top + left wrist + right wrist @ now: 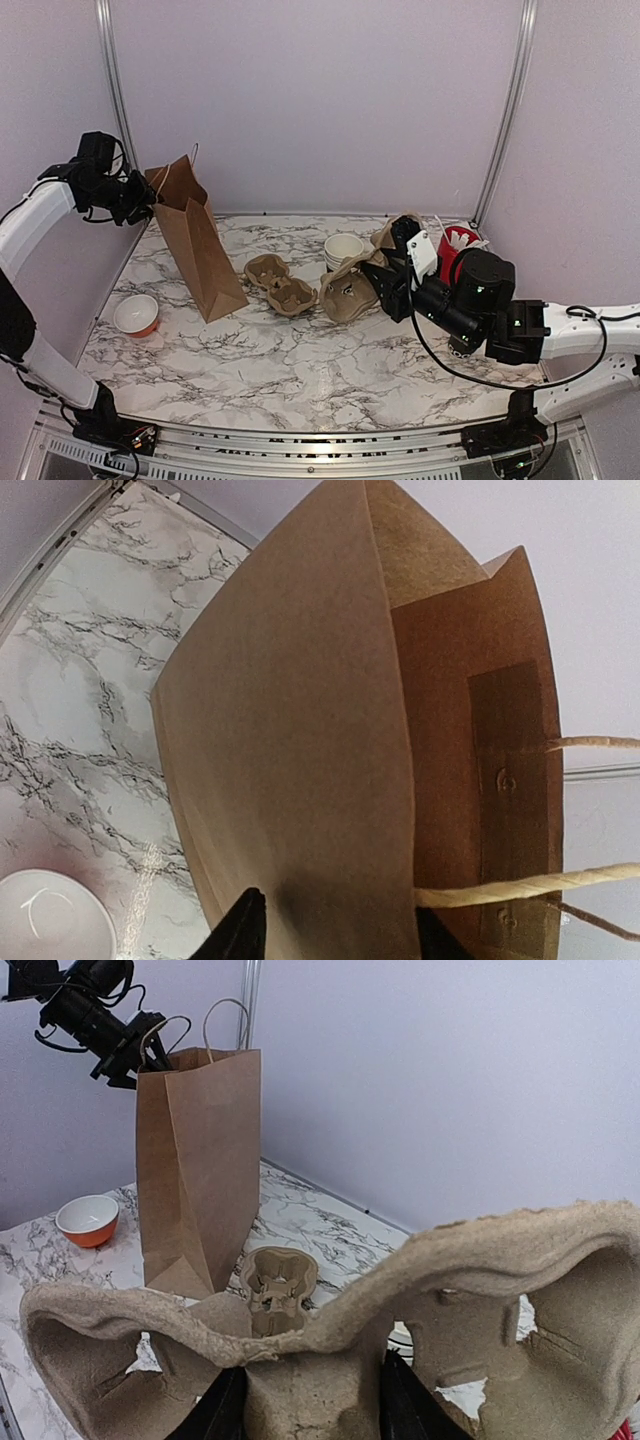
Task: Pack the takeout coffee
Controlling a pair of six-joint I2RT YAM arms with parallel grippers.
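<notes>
- Reaching up at the left side, the left pincer [144,197] is at the top edge of the bag [195,245], which stands upright on the surface [300,350] near its left rear corner.
- In the left wrist view its fingers [245,930] stand apart, one on each side of the bag's front wall, beside a cord handle [500,885]. I cannot tell if they press the paper.
- The right pincer [383,288] pinches the carrier [348,292] at its middle ridge and holds it tilted, right of the centre.
- A second carrier [281,284] lies flat on the surface between the bag and the held one.
- A stack of white cups [343,247] stands just behind the held carrier. A red cup [457,250] with stirrers [465,237] is further right, behind the right arm.
- A bowl [136,314], white inside and orange outside, sits near the left edge, in front of the bag.
- The coffee cups are the white ones stacked just behind the held carrier.
</notes>
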